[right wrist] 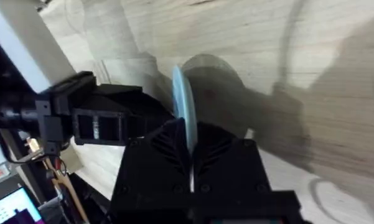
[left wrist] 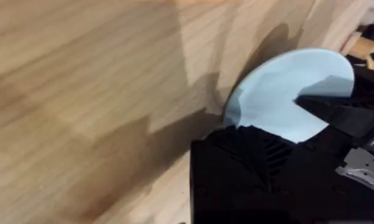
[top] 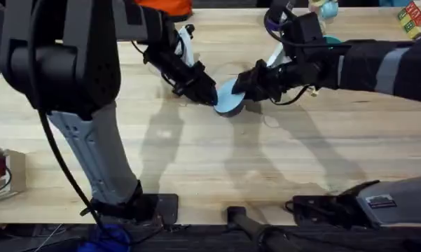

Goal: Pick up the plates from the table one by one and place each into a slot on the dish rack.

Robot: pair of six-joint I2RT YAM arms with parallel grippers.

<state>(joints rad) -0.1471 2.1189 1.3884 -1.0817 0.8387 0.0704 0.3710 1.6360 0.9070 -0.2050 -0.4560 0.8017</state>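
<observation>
The right gripper [right wrist: 190,158] is clamped on the rim of the pale sky-blue plate [top: 229,96]; its wrist view looks along the plate's thin edge, which runs straight between the two black fingers [right wrist: 162,149] with no gap to either side. The left gripper [top: 203,91] meets the same plate from the opposite side. Its wrist view has one black finger lying over the plate's face, but whether it is pinching the rim or only steadying it I cannot tell.

The plate itself stands tilted up on edge rather than flat, held between the two grippers over the middle of the table [top: 196,161], and its shadow falls on the wood just beside it. A darker teal rim [top: 333,40] peeks out behind the right arm, farther from the bases than the blue plate.

This looks like the pick-up or a hand-over stage, with the plate lifted and turned upright but not yet carried anywhere. Next, one gripper probably needs to let go so the other can carry the plate, edge down, to a slot in the dish rack.
</observation>
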